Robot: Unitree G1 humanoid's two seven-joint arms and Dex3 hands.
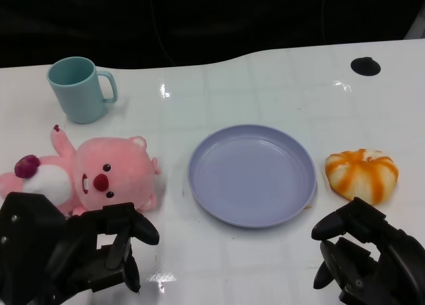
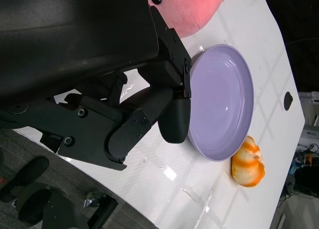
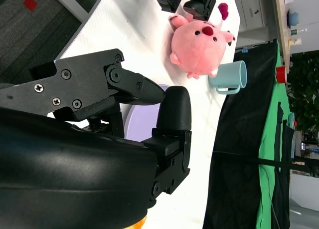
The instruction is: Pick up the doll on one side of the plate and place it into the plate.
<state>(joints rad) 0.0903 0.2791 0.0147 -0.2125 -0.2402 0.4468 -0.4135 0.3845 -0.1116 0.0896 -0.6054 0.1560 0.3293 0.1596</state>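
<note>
A pink plush doll (image 1: 99, 172) lies on its back left of the lavender plate (image 1: 252, 175), which has nothing in it. My left hand (image 1: 73, 252) hovers just in front of the doll, fingers nearly closed, holding nothing. Near the table's front right edge my right hand (image 1: 368, 252) is also empty with its fingers nearly closed, in front of an orange-and-white plush bun (image 1: 362, 174). The left wrist view shows the hand (image 2: 124, 104) above the table, with the plate (image 2: 224, 99), doll (image 2: 194, 9) and bun (image 2: 247, 164) beyond. The right wrist view shows the doll (image 3: 199, 49) past my right hand (image 3: 149, 119).
A teal mug (image 1: 80, 89) stands behind the doll at the back left, and also shows as the mug (image 3: 232, 77) in the right wrist view. A black round spot (image 1: 365, 66) marks the table's far right. The table's far edge meets a dark backdrop.
</note>
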